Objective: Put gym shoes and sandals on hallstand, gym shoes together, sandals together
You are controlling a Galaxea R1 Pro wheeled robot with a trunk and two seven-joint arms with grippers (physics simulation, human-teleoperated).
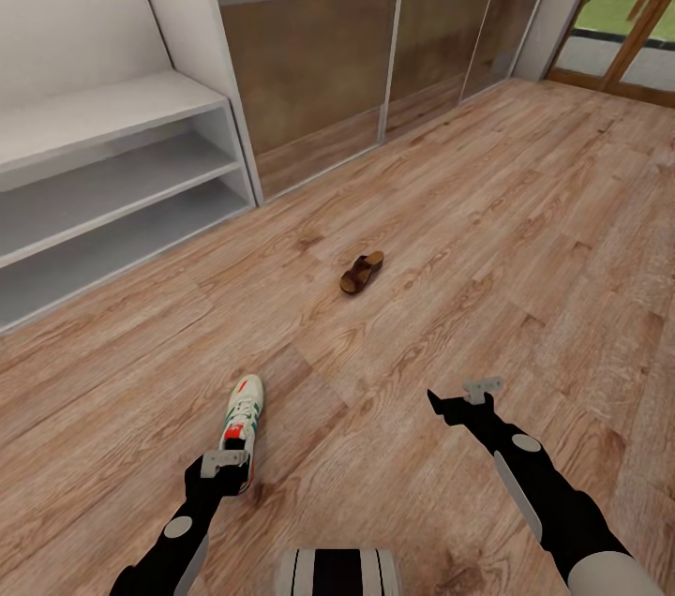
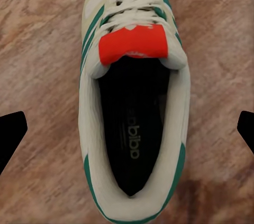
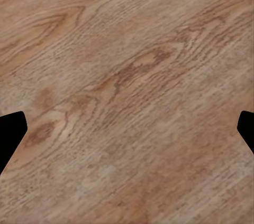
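Home corridor: shoe rack (pale grey), mirrored doors.

Wood-grain corridor floor, two dark fingers (set wide apart) at the edges

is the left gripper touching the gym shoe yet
Apart. In the left wrist view the left gripper has its jaws spread wide, with bare corridor floor showing between each fingertip and the gym shoe.

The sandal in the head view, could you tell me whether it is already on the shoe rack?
No, the sandal lies on the wood floor, apart from the shoe rack.
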